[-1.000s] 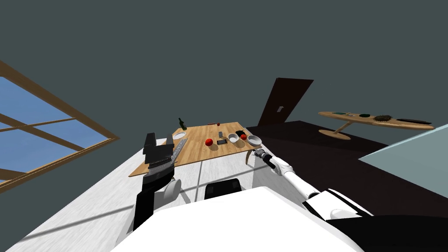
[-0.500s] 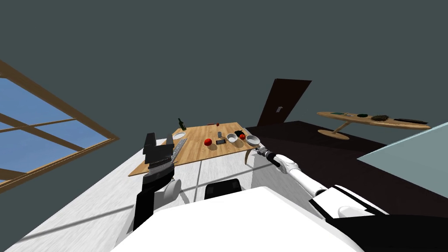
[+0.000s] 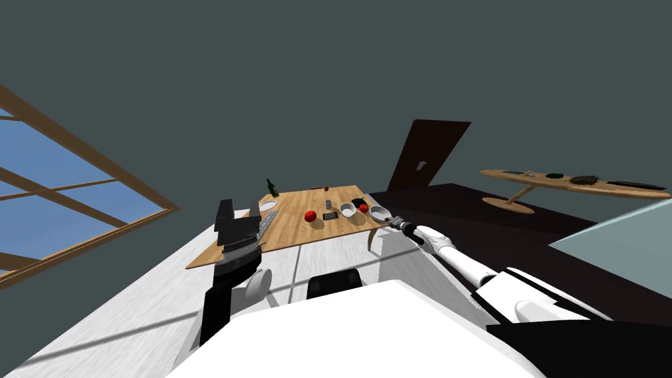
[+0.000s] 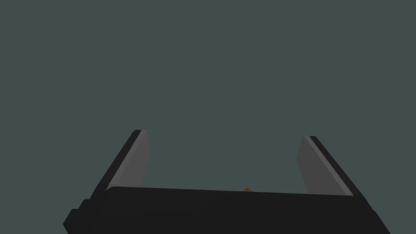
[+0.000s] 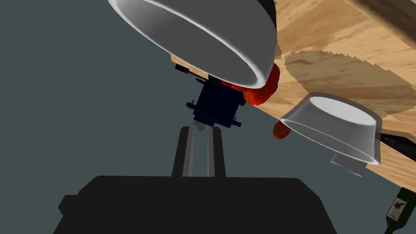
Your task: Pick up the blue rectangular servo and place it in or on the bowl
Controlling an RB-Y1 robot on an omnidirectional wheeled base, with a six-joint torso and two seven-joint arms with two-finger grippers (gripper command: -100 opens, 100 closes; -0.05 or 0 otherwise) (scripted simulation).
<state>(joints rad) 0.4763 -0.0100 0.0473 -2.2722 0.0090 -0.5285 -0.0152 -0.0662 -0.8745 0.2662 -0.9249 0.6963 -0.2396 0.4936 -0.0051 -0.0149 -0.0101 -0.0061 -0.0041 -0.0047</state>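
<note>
Two grippers are at work here, and the nearer one, the left gripper (image 4: 224,135), is raised close in front of the chest on the left with its blades spread wide and nothing between them. The right arm reaches out straight to the near right corner of the wooden table (image 5: 325,36). There the right gripper (image 5: 200,128) has its thin blades drawn almost together, pinching the lower end of the servo (image 5: 215,105), a dark blue box with small tabs at its sides. The servo is held off the table's edge, just beside the rim of the nearest bowl (image 5: 235,32), a large white one standing at that corner. I cannot tell whether servo and bowl touch. Just behind that bowl lies a red round fruit (image 5: 266,87), and beyond it stands a second white bowl (image 5: 337,130), smaller, with another red fruit (image 3: 312,215) further along. Near these, towards the middle of the table, are a dark flat slab (image 3: 330,215) and a small grey cup (image 3: 328,204). On the table's left side a long grey keyboard (image 3: 268,223) lies beside a white plate (image 3: 267,204), and a dark green bottle (image 3: 271,188) stands upright at the far left corner. Further off, a dark brown door (image 3: 426,154) stands in the grey wall, an oval wooden table (image 3: 571,182) carrying several dark things is away to the right, and a wood-framed window (image 3: 65,197) is to the left.
</note>
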